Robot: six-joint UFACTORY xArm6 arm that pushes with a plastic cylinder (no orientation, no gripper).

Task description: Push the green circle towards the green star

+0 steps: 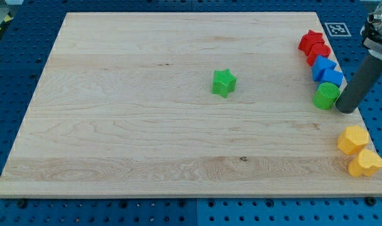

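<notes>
The arm's metal collar point(378, 28) runs off the view's right edge. The green circle point(327, 95) covers the lower corner of a blue block point(333, 78), whose shape I can't tell. Same with the lower red block point(318, 54).

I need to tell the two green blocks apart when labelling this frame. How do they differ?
The green star has points; the green circle is a round cylinder. The star stands alone near the board's middle; the circle sits by the view's right edge, against a blue block. My tip is right beside the circle on its right, far from the star. Both share the same green.
</notes>
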